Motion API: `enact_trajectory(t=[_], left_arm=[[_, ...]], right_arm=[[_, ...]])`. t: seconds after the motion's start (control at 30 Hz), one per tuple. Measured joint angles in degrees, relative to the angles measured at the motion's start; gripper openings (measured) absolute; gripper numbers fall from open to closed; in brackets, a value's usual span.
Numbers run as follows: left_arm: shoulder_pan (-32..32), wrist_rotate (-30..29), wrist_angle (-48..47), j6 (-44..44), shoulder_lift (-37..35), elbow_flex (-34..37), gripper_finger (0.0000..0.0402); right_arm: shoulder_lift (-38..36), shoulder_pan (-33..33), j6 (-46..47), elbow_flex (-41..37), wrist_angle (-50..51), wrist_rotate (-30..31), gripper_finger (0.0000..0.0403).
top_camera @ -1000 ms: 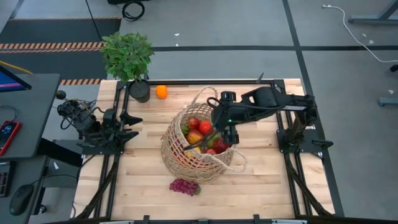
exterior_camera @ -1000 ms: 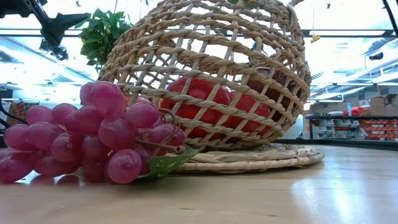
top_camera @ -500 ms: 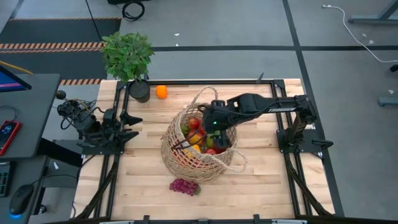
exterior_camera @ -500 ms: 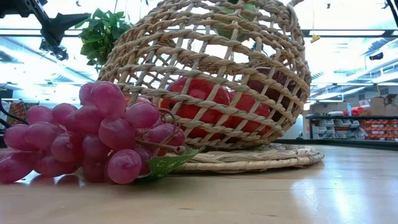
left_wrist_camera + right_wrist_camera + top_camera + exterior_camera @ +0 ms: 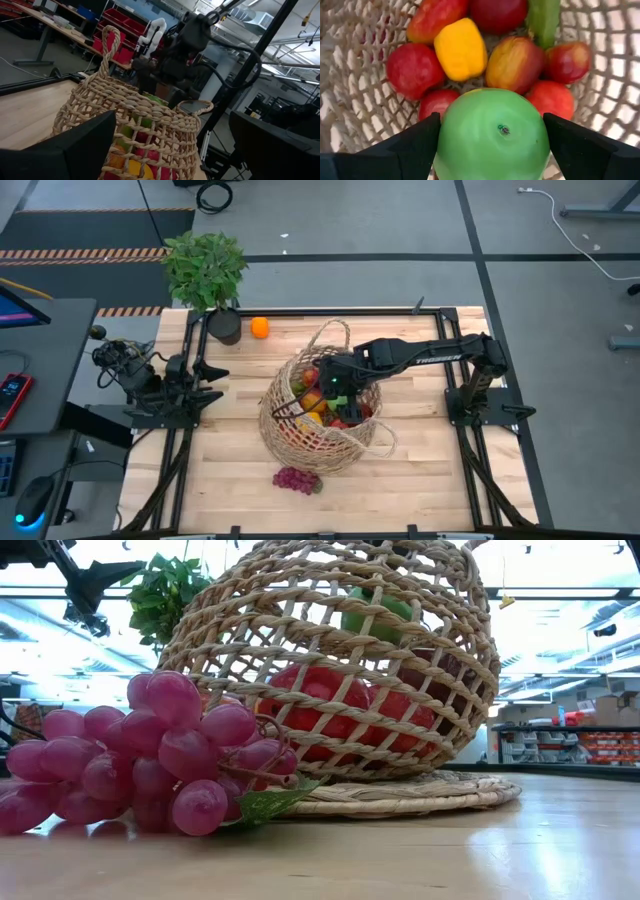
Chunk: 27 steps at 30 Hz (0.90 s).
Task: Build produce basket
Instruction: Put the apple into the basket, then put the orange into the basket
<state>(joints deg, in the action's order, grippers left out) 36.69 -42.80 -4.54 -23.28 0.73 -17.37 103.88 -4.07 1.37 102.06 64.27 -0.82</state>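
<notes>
The wicker basket (image 5: 300,430) stands mid-table on its woven mat, with one looped handle up at the far side. Inside lie red apples (image 5: 412,67), a yellow pepper (image 5: 461,47) and other produce. My right gripper (image 5: 335,387) reaches down into the basket's mouth, shut on a green apple (image 5: 492,135). That green apple (image 5: 378,615) also shows through the weave, high inside the basket (image 5: 330,670). Purple grapes (image 5: 296,479) lie on the table by the near edge, and an orange (image 5: 260,328) lies at the far side. My left gripper (image 5: 212,370) waits open at the table's left. My right gripper pinches the green apple by two opposite sides (image 5: 447,142) between its two fingers (image 5: 415,145). The fingers slant steeply down from above, coming from the table's right. The apple hangs inside the basket's mouth, above the red apples and the pepper, its dimpled end (image 5: 505,130) toward the wrist.
A potted leafy plant (image 5: 205,270) stands at the far left corner, next to the orange. The grapes (image 5: 150,755) lie just in front of the basket's near wall. Bare wood lies to the basket's right and left. The basket (image 5: 135,125) stands before my left gripper (image 5: 175,150).
My right gripper has gone down into the basket's mouth and a little toward the table's left, tipping more steeply downward, with the green apple still between its fingers. In the low view the apple has come into sight behind the weave, high in the basket.
</notes>
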Motion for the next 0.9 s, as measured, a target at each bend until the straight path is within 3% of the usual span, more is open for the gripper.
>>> enact_trajectory(t=[0.23, 0.6, 0.9], left_arm=[[0.0, 0.0, 0.0, 0.0, 0.0, 0.0, 0.0396], [0.0, 0.0, 0.0, 0.0, 0.0, 0.0, 0.0396], [0.0, 0.0, 0.0, 0.0, 0.0, 0.0, 0.0396]], right_arm=[[0.0, 0.1, 2.0, -1.4, 0.0, -2.0, 0.0351], [0.0, 0.2, 4.6, -1.4, 0.6, -2.6, 0.0392], [0.0, 0.2, 5.1, 3.5, 6.2, -3.3, 0.0399]])
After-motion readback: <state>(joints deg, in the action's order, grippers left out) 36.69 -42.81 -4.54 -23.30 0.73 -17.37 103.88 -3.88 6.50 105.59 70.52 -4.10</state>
